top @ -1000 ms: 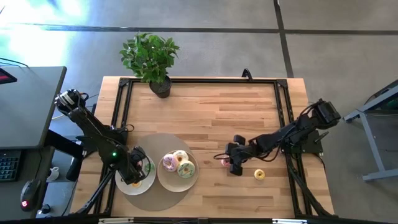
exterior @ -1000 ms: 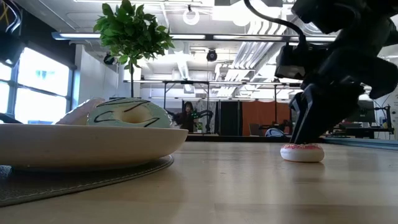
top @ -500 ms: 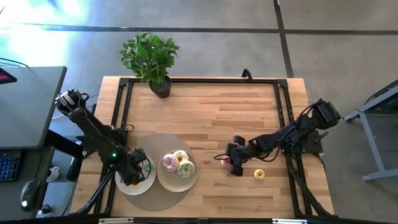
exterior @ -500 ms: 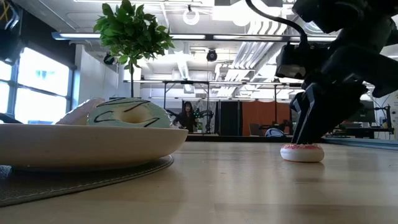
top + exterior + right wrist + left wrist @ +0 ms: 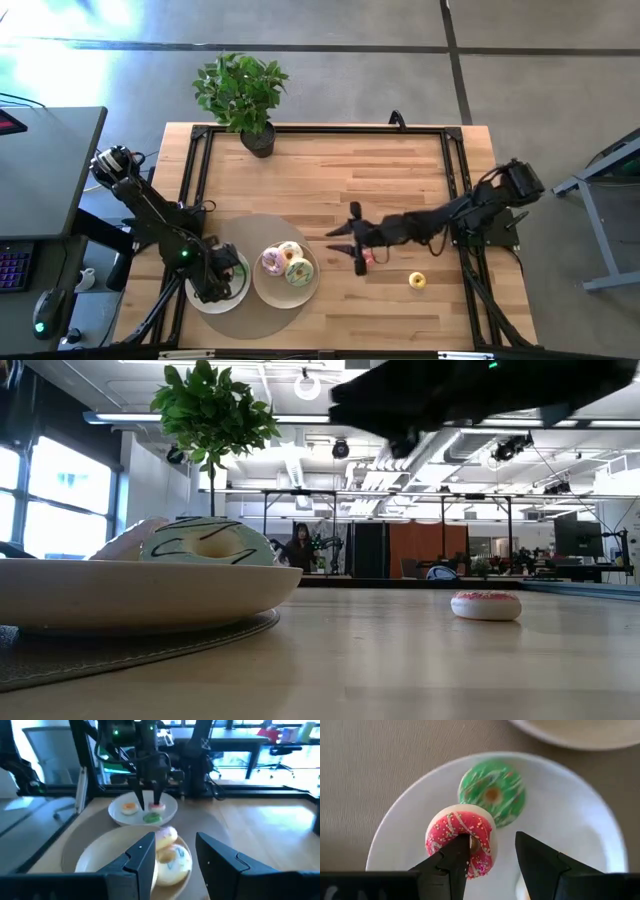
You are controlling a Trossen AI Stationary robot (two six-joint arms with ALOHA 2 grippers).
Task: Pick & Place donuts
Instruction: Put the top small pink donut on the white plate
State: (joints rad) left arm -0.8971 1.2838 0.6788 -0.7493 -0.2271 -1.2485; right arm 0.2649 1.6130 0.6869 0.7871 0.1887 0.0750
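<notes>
My left gripper is open, pointing down over the small white plate. On that plate lie a red sprinkled mini donut, its edge over a green mini donut, and a yellow one. One finger stands at the red donut's hole. My right gripper is open and raised above the table, left of a pink mini donut that lies flat on the wood. A yellow mini donut lies nearer the right edge. The big plate holds the pink, cream and green donuts. My left gripper has one fingertip at the hole of the red mini donut, coming from above. I cannot tell whether it touches. The donut lies on the small plate, with its edge on the green one.
Both plates sit on a round grey mat at the table's near left. A potted plant stands at the far edge. A black frame runs along the table's sides. Bare wood lies between the big plate and the pink mini donut.
My right gripper has risen from the pink mini donut and moved toward the table's left, tipping up toward level. The donut stays flat on the wood where it was.
</notes>
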